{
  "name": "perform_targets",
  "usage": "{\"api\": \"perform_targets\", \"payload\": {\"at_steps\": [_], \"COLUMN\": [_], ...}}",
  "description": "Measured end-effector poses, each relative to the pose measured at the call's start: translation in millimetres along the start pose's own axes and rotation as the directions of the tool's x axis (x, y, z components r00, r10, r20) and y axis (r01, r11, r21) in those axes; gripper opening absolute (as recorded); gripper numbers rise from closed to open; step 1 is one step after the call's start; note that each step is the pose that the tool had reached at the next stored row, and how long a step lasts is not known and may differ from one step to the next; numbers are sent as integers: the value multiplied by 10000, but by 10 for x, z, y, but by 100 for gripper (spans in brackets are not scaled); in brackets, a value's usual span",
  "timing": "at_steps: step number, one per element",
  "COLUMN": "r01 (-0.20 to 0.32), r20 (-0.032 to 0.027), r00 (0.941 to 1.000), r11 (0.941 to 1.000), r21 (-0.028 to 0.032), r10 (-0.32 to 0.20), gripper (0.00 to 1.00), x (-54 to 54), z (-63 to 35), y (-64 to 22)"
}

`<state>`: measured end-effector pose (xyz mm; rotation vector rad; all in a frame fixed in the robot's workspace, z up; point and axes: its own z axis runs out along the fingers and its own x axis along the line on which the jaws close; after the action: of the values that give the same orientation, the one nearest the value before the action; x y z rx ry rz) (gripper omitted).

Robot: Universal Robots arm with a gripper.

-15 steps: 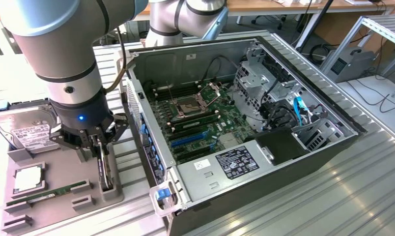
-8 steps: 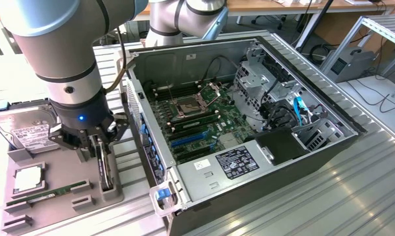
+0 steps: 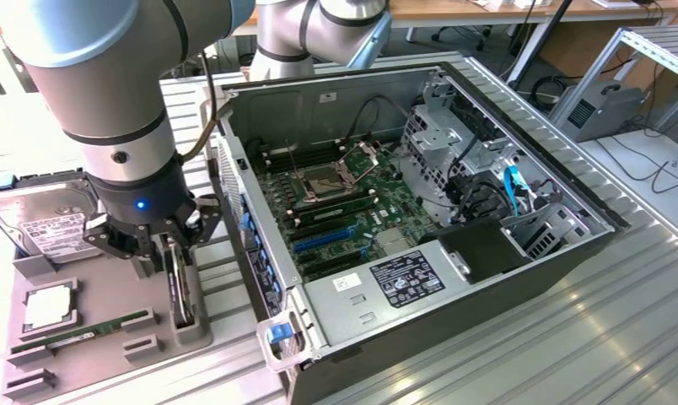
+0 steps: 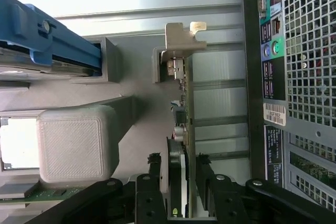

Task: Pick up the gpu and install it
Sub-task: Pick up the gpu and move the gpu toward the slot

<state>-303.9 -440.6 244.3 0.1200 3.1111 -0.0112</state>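
The thin, dark, flat gpu card (image 3: pixel 183 291) stands on its long edge in a slot of the grey plastic parts tray (image 3: pixel 114 291), on the exterior view's left of the open black computer case (image 3: pixel 519 287) and just beside the case's rear panel. The black two-fingered gripper (image 3: pixel 170 253) hangs straight over the card. In the wrist view the gripper (image 4: pixel 178 160) straddles the gpu (image 4: pixel 181 116): one finger stands on each flat face, jaws parted, with a thin gap on either side, so I judge that nothing is gripped yet. The card's long axis runs away from the fingers to the silver metal bracket (image 4: pixel 178 40) at its far end, so the fingers sit towards the end without the bracket. The closing line of the jaws runs across the card's thin dimension, square to that long axis. That alignment looks sound for a pinch on the two faces
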Motion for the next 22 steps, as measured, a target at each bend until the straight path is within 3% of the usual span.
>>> {"api": "perform_targets", "payload": {"at_steps": [9,10,12,22], "r01": [0,0,1,0], "r20": [0,0,-1,0], "r00": [10000,10000,10000,10000], "r11": [10000,10000,10000,10000], "r21": [0,0,1,0], "r10": [0,0,-1,0], "gripper": [40,39,27,27], "x": [1,1,1,1], "z": [26,26,26,27], "y": [0,0,0,0]}}
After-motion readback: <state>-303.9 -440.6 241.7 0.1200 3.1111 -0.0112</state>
